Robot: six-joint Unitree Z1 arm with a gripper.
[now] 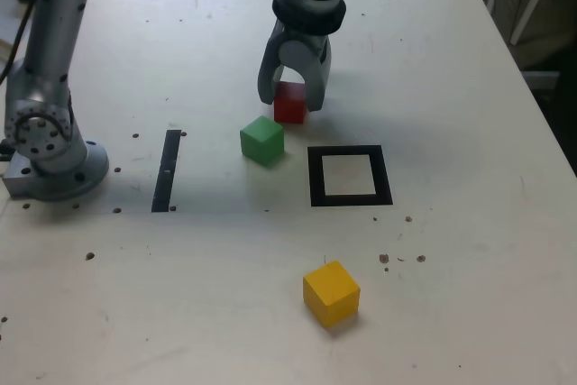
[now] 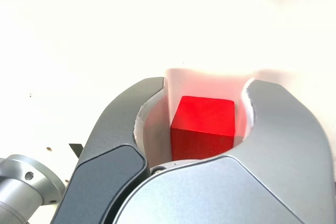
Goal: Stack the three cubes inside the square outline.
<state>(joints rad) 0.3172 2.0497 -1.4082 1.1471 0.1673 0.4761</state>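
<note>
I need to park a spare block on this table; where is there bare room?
Free: the pale table on the exterior view's right of the black square outline, and the near stretch left of the yellow cube. Crowded: around the gripper straddling the red cube, with the green cube beside it, and by the arm's grey base and thin black strip.

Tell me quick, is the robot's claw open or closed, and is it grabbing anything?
Gripper: jaws down on either side of the small matte red cube on the table; whether they are actually clamped on it cannot be told.
</note>
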